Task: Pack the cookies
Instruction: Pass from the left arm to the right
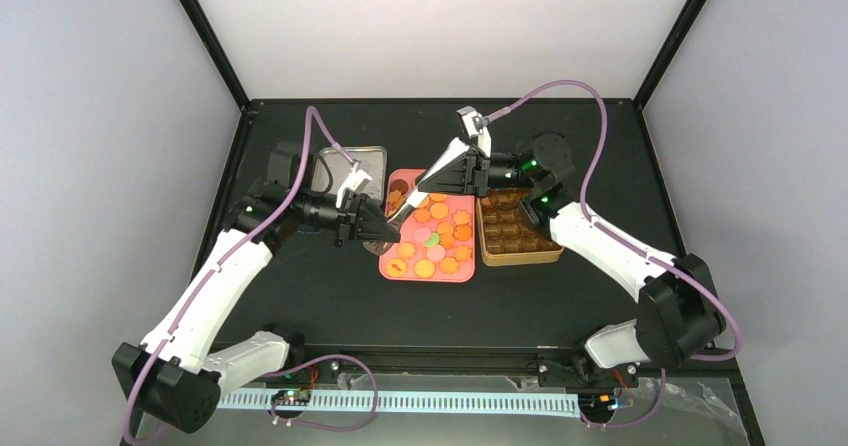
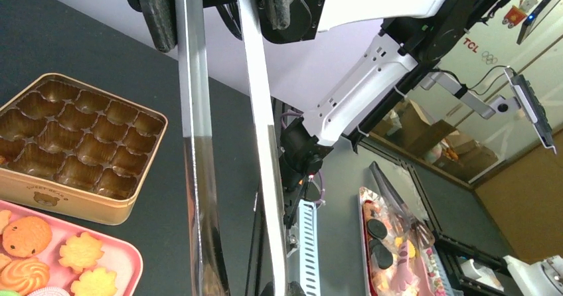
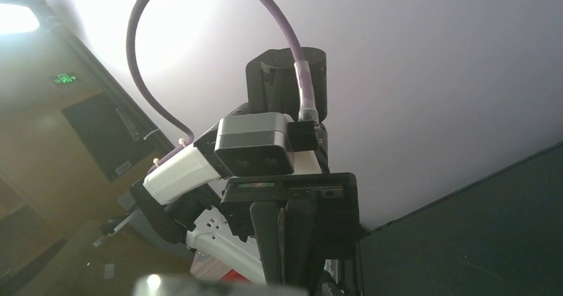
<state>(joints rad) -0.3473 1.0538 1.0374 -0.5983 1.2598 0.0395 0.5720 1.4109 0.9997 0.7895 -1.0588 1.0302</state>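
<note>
Over the tray (image 1: 430, 277), both my end effectors hang near the cookies (image 1: 436, 238).
My left end effector (image 1: 368, 228) pinches tongs (image 2: 199, 176), their blades apart, at the tray's left edge, cookies just right of it. My right end effector (image 1: 440, 179) sits above the tray's far end; whether spread or pressed together, I cannot tell. A tin (image 1: 520, 258) stands just right of the tray on the worktop (image 1: 320, 306).

"TCL" on background white panel (image 2: 473, 46)

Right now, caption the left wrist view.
Left gripper holds metal tongs beside the empty gold tin and cookies on the pink tray.
</note>
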